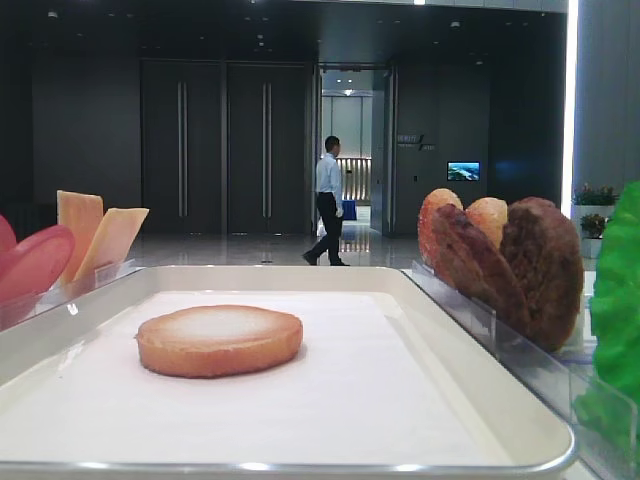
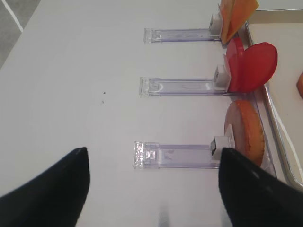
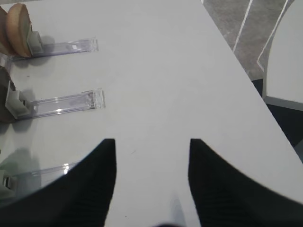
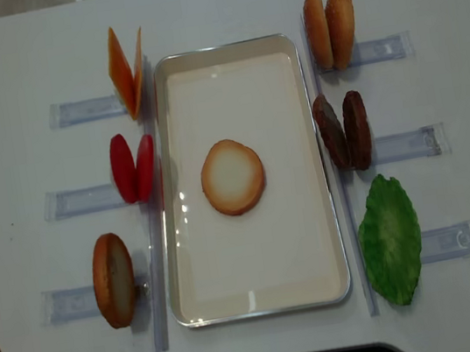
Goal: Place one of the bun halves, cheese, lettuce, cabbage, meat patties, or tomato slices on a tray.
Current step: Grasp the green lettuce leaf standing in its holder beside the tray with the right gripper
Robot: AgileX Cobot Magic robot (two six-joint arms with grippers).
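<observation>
One bun half [image 4: 232, 176] lies flat, pale face up, mid-tray [image 4: 225, 50]. Left of the tray stand cheese [image 4: 126, 71], tomato slices [image 4: 134, 167] and another bun half [image 4: 113, 280]. To its right are two bun halves [image 4: 330, 27], meat patties [image 4: 342, 131] and lettuce [image 4: 390, 239]. My left gripper [image 2: 154, 161] hovers open over the table, and its right finger is near the standing bun half [image 2: 246, 130]. The right gripper [image 3: 151, 146] is open above bare table, nothing between its fingers.
Clear plastic holder rails [image 4: 71, 112] lie beside each food stack on both sides. The table's right edge and the floor [image 3: 265, 38] show in the right wrist view. A person [image 1: 328, 200] walks far behind.
</observation>
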